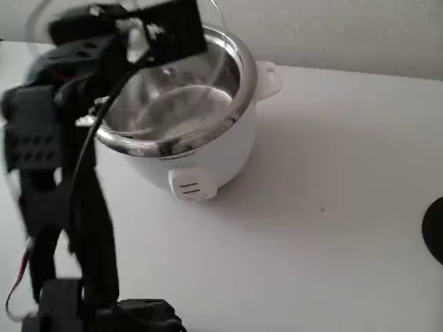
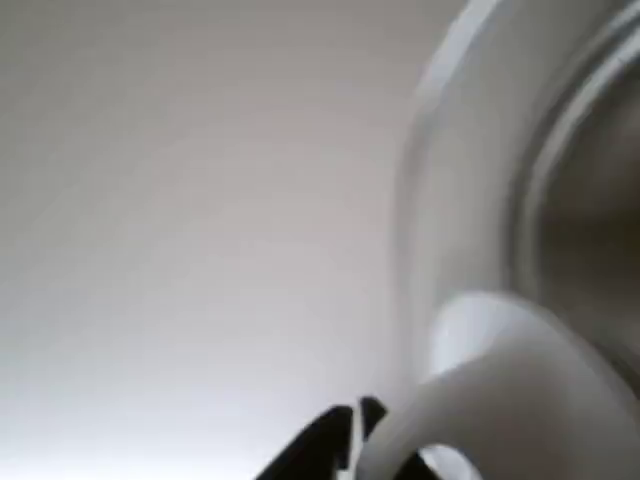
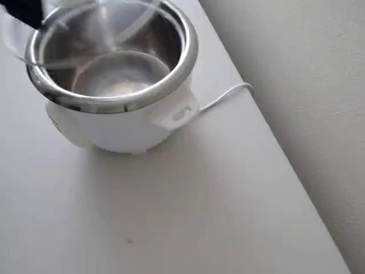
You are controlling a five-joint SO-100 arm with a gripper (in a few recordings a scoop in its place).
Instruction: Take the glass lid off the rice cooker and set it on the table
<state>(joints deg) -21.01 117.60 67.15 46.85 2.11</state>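
The white rice cooker [image 1: 201, 159] stands on the white table [image 1: 332, 207], its shiny steel pot uncovered. My gripper [image 1: 138, 31] is shut on the white knob of the glass lid [image 1: 223, 28] and holds it tilted in the air over the cooker's left side. In the overhead view the blurred glass lid [image 3: 85, 17] hovers above the rice cooker [image 3: 120, 128], shifted toward the top left. In the wrist view a black fingertip [image 2: 340, 450] shows at the bottom beside a blurred white rounded part. The rice cooker's wall [image 2: 470, 200] and steel rim rise at the right.
My black arm and its base [image 1: 90, 304] fill the left of the fixed view. A white cord [image 3: 222, 97] runs from the cooker to the table's edge by the wall. A dark object [image 1: 436, 228] sits at the right edge. Bare table [image 3: 171, 217] lies in front of the cooker.
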